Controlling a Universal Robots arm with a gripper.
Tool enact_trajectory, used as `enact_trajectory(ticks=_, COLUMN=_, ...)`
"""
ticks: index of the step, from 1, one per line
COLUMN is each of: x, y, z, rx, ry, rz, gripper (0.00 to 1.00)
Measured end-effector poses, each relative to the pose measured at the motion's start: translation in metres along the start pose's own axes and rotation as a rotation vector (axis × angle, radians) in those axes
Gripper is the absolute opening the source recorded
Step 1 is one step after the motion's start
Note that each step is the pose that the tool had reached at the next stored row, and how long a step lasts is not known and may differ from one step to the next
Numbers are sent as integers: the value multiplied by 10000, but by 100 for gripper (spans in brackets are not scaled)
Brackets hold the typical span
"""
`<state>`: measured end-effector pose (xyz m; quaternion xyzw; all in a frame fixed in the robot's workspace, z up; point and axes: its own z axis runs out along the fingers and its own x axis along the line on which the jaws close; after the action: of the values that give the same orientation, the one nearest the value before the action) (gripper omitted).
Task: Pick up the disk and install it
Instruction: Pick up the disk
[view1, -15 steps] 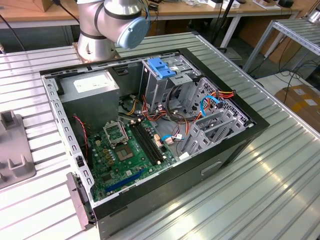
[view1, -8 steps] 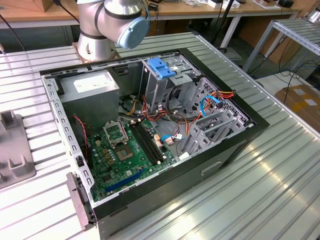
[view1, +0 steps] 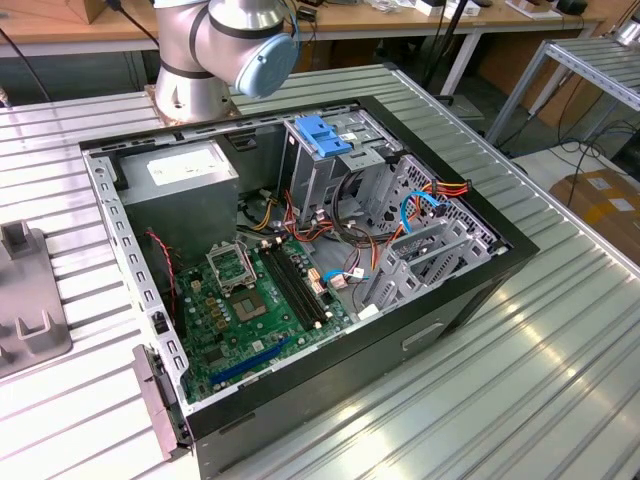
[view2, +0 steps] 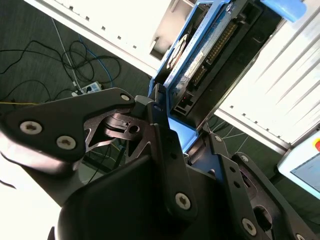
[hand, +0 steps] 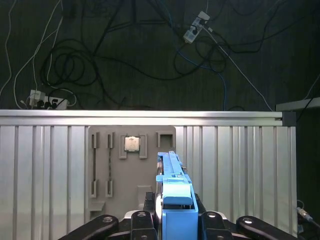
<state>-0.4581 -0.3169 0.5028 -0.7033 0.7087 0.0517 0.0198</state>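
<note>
Fingers (view2: 167, 150) of the gripper (hand: 175, 222) are clamped on the disk (hand: 175, 192), one black finger pressed to each of its broad faces, as both wrist views show. In the first wrist view the disk is seen edge-on, its blue carrier end nearest the camera, with the ribbed metal bench (hand: 45, 165) behind it. On that bench, just beyond the disk, lies a grey fixture plate (hand: 150, 170) with a small square chip (hand: 131, 144) seated in one recess and two long narrow slots (hand: 94, 160) beside it; past the bench edge, loose cables (hand: 70, 65) trail over a dark floor (hand: 125, 30).

The second wrist view adds the disk's narrow connector end, with a row of pins (view2: 220, 37), and the gripper's black linkage (view2: 75, 125) close to the lens.

The exterior view gives the work area: an open computer case (view1: 500, 240) lying on the bench, a green motherboard (view1: 250, 310) in its lower left, a grey power supply (view1: 185, 175) at upper left, a tall metal cage (view1: 315, 185) topped by a blue bracket (view1: 325, 135) in the upper middle, grey drive bays (view1: 430, 255) toward the exterior view's right, and the arm (view1: 220, 45) at the top of the frame.
</note>
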Motion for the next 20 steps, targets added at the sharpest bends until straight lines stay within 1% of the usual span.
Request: enact_trajectory(ticks=20, x=40, y=-52, z=-6, rx=0, ry=0, rz=0, gripper=37)
